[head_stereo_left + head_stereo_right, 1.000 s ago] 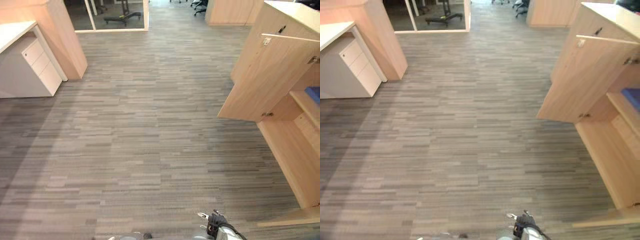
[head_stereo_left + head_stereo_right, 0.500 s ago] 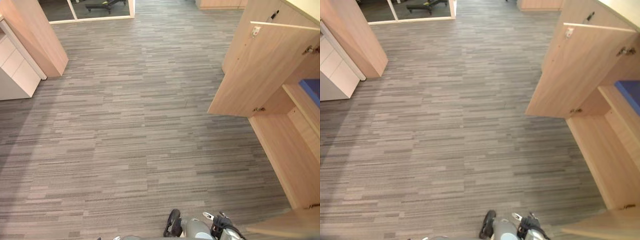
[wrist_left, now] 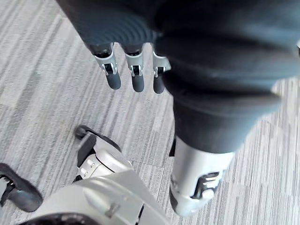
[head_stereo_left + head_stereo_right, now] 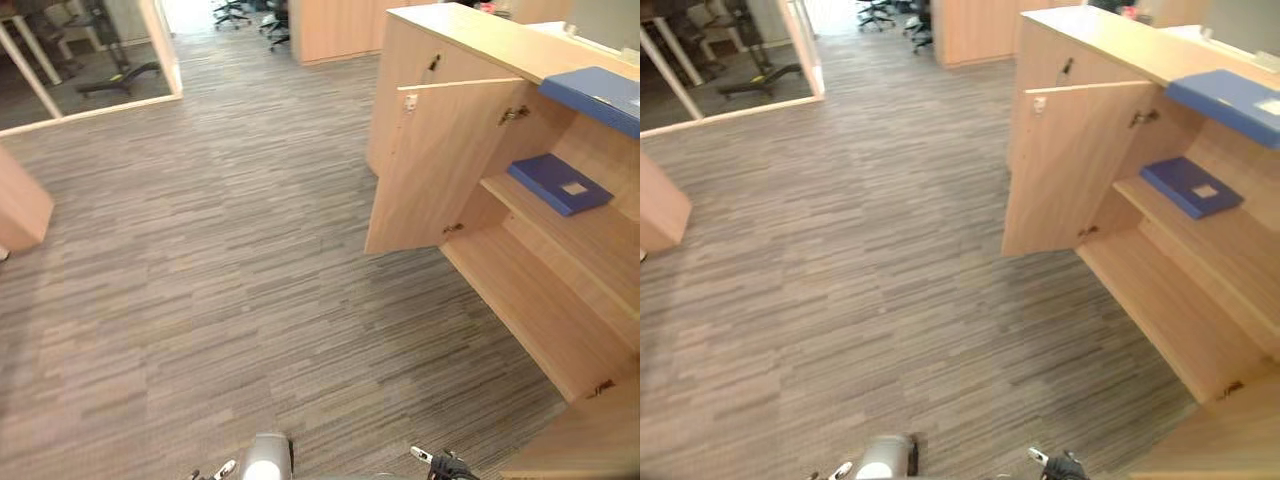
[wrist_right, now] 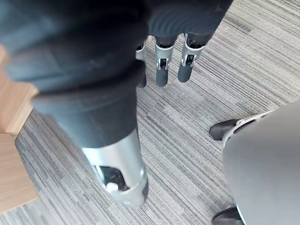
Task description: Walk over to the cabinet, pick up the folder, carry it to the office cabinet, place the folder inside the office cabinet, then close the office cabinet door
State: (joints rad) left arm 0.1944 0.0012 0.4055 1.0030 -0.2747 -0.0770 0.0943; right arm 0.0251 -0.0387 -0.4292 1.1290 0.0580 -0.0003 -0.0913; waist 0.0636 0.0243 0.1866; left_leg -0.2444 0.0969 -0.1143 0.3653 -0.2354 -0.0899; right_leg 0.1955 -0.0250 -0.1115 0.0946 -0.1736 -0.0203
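- Left eye view is showing you two folders: shelf folder (image 4: 558, 183) inside the office cabinet (image 4: 540, 300), top folder (image 4: 600, 95) lying on it.
- Two doors are standing open.
- Left hand (image 3: 137, 77) and right hand (image 5: 161, 70) are hanging straight-fingered, empty.

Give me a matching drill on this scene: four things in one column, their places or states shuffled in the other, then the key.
Things
1. cabinet doors
2. upper blue folder
3. lower blue folder
4. left hand

Places or states
A. lies on a shelf inside the cabinet
B. fingers straight, holding nothing
C. swung open
D. lies on the cabinet's top

Pairs: 1-C, 2-D, 3-A, 4-B.
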